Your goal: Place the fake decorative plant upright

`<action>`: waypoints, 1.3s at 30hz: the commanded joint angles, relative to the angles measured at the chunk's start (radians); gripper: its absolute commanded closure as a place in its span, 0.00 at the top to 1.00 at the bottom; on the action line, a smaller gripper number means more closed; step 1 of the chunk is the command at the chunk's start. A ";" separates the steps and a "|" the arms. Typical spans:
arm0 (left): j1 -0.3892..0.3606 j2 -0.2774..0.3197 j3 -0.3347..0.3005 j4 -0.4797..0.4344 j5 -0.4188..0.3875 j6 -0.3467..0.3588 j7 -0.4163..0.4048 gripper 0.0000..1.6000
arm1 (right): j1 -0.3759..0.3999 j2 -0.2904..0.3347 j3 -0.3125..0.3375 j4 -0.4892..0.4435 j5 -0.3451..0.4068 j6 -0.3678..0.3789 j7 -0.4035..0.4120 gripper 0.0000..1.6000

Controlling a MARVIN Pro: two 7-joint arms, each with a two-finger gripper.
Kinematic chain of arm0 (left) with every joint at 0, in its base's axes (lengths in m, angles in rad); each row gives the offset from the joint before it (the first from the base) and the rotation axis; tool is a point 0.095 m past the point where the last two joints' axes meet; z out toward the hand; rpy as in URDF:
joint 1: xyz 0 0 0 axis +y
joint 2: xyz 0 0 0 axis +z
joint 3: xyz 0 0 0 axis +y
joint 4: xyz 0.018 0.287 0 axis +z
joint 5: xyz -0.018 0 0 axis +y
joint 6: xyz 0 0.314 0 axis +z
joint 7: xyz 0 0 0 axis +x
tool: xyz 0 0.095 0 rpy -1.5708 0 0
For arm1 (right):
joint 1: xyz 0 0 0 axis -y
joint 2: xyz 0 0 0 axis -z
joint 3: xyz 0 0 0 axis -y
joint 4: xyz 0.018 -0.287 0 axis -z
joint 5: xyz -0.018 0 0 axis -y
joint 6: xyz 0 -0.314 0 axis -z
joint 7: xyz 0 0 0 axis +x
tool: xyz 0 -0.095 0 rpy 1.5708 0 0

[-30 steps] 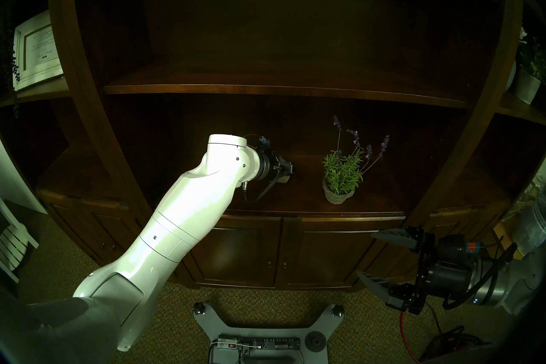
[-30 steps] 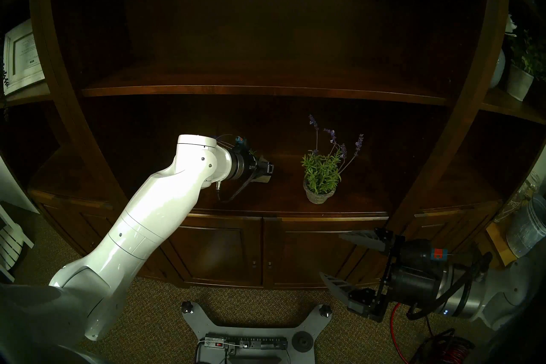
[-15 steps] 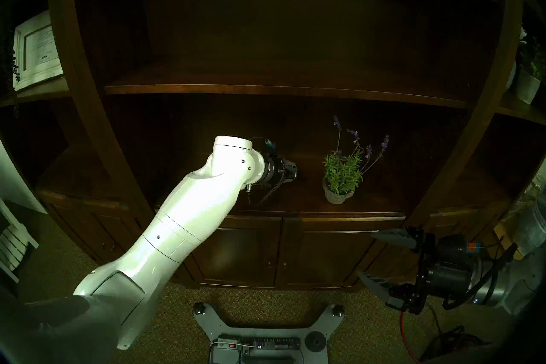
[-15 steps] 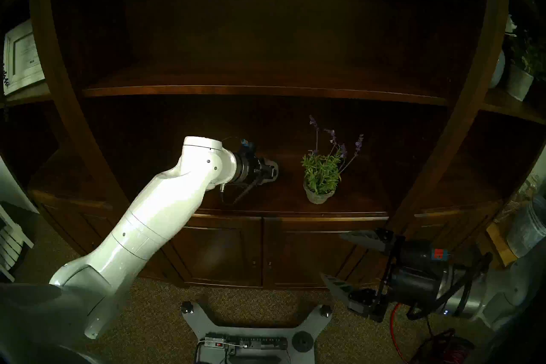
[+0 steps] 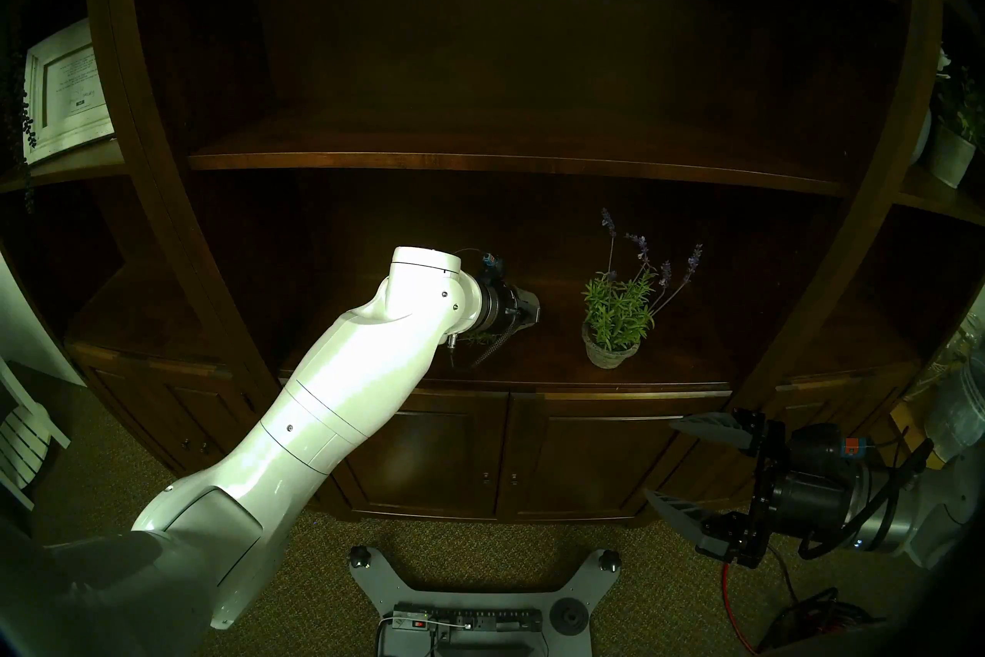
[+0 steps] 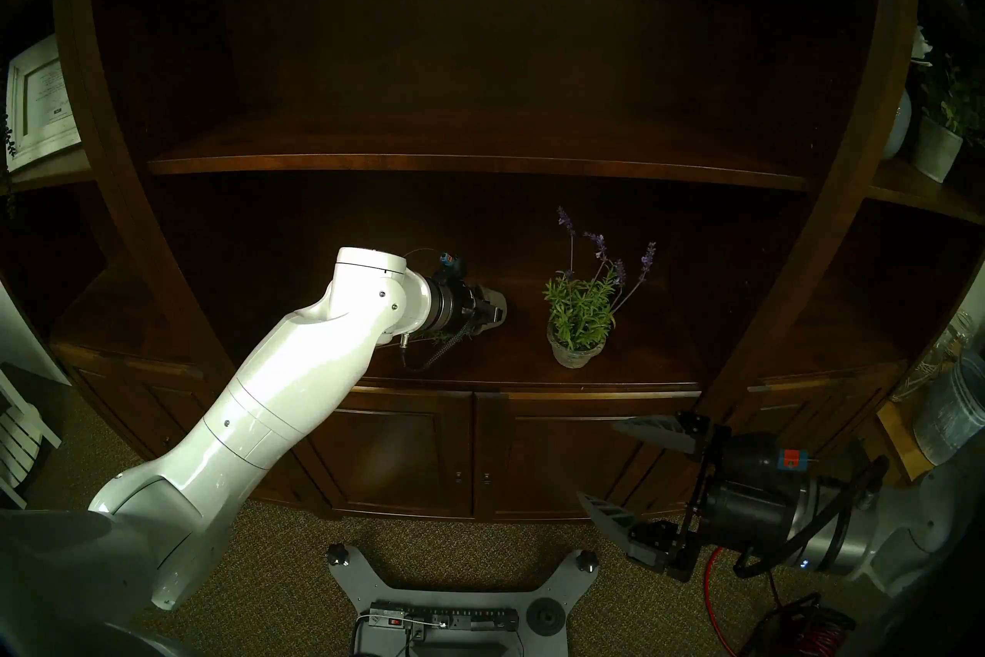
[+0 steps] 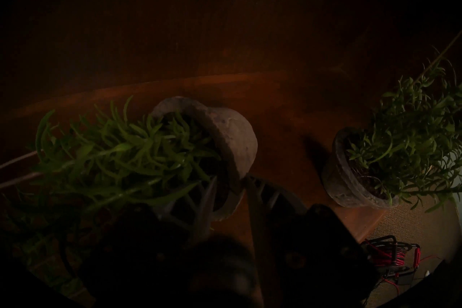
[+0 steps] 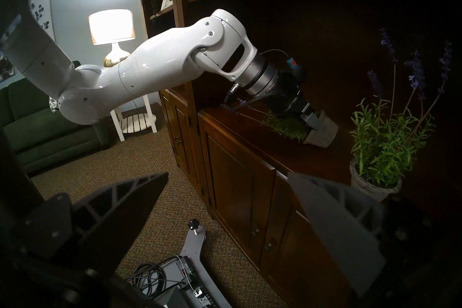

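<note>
The white left arm (image 6: 277,405) reaches from seven o'clock onto the dark wooden shelf (image 6: 533,376). At three o'clock of its wrist, an upright lavender plant (image 6: 581,314) stands in a grey pot. The right gripper (image 6: 607,466), at four o'clock, stands wide apart.

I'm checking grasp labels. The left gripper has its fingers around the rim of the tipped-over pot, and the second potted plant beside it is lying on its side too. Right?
Not quite. The second potted plant stands upright on the shelf, as the right wrist view shows. The rest holds: the left gripper has its fingers around the rim of the tipped-over pot.
</note>
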 commanded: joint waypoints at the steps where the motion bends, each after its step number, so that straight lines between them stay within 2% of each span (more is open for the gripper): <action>1: -0.039 0.012 -0.011 -0.022 0.011 -0.002 -0.004 0.07 | 0.010 -0.002 0.002 -0.002 0.001 -0.016 0.003 1.00; 2: -0.040 0.018 -0.011 -0.027 0.016 -0.002 -0.005 0.00 | 0.011 -0.002 0.002 -0.002 0.001 -0.016 0.002 1.00; 22: -0.074 0.124 0.003 -0.121 0.100 -0.002 0.013 0.00 | 0.012 -0.001 0.001 -0.002 -0.001 -0.016 0.001 1.00; 30: -0.087 0.174 0.052 -0.175 0.138 -0.002 0.010 0.00 | 0.013 0.000 0.000 -0.002 -0.002 -0.016 0.000 1.00; 39: -0.092 0.241 0.160 -0.234 0.185 -0.002 -0.015 0.00 | 0.014 0.000 -0.001 -0.002 -0.003 -0.016 0.000 1.00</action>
